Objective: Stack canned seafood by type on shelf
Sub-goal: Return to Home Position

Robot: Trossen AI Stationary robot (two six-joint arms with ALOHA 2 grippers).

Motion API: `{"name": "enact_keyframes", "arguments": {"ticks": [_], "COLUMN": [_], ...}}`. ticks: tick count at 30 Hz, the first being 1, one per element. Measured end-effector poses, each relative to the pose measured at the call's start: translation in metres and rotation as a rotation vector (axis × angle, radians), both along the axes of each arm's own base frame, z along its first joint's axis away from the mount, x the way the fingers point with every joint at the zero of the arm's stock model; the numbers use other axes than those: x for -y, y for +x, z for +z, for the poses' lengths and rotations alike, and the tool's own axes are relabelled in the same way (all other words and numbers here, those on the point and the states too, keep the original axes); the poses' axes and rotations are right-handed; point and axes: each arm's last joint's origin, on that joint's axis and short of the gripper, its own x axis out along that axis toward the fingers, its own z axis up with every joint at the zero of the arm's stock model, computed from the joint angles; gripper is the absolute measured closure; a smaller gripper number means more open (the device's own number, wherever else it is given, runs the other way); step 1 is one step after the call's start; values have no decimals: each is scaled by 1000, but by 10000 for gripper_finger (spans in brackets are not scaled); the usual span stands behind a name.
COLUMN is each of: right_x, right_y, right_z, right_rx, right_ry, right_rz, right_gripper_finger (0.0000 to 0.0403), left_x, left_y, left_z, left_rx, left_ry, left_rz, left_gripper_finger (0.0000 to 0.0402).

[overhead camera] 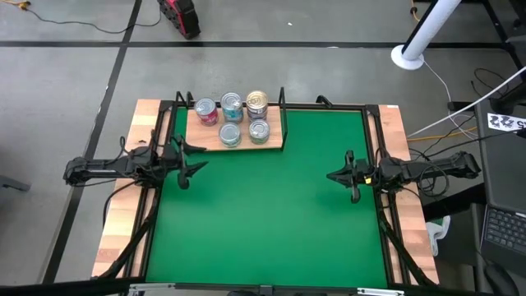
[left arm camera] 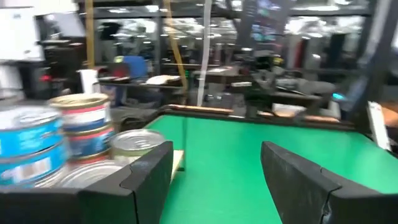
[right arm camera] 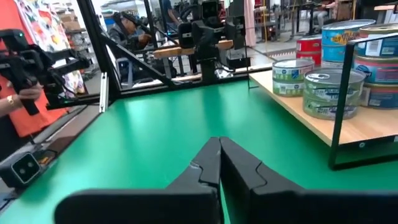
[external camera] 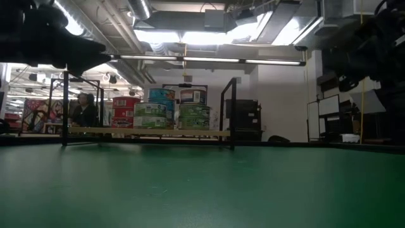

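1. Retreating to the rest pose looks like the job now: every one of the tins (overhead camera: 232,105) in view stands on the shelf (overhead camera: 201,140), and none lies on the green mat (overhead camera: 271,222).
2. The left gripper (overhead camera: 196,158) hangs just beside the shelf's near left corner, its fingers spread wide with nothing between them. I would draw it straight back toward its own side of the bench (overhead camera: 123,238) before any turning, so that neither finger clips the black upright (external camera: 66,107) or the nearest pile.
3. The right gripper (overhead camera: 333,175) hovers over the mat's right side, well apart from the shelf, with its fingers pressed together and empty. A plain withdrawal should be enough there.
4. The tins stand upright with lids up, so each axis is vertical. From above they form five piles:
   - Back row: red-pink, blue and gold.
   - Front row: two green-and-white piles.
   - The low view shows some of them two high.
5. The shelf lies flat at the mat's far left. Its long axis runs side to side across the bench, with uprights at the short ends.
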Motion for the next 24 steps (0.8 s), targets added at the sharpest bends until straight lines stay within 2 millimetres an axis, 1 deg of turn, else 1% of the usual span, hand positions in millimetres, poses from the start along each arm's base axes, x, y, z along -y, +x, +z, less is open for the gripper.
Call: {"name": "enact_keyframes", "arguments": {"ticks": [3,5,9,18,24], "right_x": [0,0,0,-1,-1], "right_y": [0,0,0,0,0], "right_z": [-1,-1,-7,-8,-9], "right_rx": [-3,-9,-61,-72,-77], "right_ry": [-31,-54,-85,-118,-119], "right_rz": [7,11,22,35,35], "right_gripper_finger": [391,391,391,391,391], "left_x": [2,3,3,1,0], "left_y": [0,1,1,1,1], "left_z": [0,0,-2,-3,-3], "left_rx": [-12,-18,-45,-79,-73], "left_ry": [55,84,128,173,146], "left_rz": [-73,-91,-89,-68,-63], "left_gripper_finger": [163,163,163,163,163]}}
